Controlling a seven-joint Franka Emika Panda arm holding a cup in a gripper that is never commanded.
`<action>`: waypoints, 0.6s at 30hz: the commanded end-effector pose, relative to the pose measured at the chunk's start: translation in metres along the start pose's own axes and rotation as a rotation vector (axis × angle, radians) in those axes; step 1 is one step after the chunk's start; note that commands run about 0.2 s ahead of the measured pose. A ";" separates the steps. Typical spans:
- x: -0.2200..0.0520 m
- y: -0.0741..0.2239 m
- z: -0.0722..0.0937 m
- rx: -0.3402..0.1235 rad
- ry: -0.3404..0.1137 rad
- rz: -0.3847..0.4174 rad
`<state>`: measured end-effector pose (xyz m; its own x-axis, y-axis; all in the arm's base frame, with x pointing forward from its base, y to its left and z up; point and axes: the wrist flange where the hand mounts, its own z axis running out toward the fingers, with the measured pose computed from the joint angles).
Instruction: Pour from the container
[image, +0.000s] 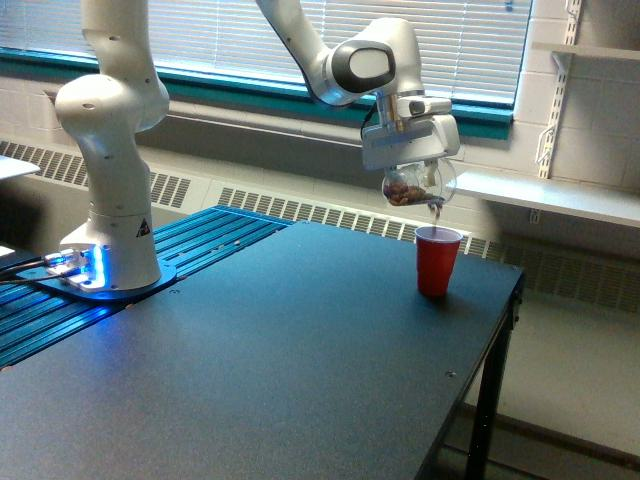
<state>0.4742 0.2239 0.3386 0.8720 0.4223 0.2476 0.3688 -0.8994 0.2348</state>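
The container (418, 184), a small clear plastic cup with brown bits inside, hangs tilted just above the red cup (437, 260). My gripper (412, 168) is shut on the container, its white hand covering the container's top. A thin stream of brown bits (436, 212) falls from the container's lower lip into the red cup's mouth. The red cup stands upright on the dark table (260, 380), near its far right corner in the exterior view.
The arm's white base (108, 180) stands at the exterior view's left on a blue ribbed panel (200, 240). The table's right edge (470, 400) drops off close beside the red cup. A window with blinds and a white shelf (560, 195) lie behind.
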 end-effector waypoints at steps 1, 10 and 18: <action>0.007 -0.009 -0.004 -0.008 0.003 -0.005; 0.013 -0.013 -0.004 -0.027 -0.010 -0.026; 0.018 -0.014 -0.006 -0.053 -0.025 -0.042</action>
<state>0.4806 0.2380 0.3395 0.8661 0.4523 0.2129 0.3899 -0.8777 0.2785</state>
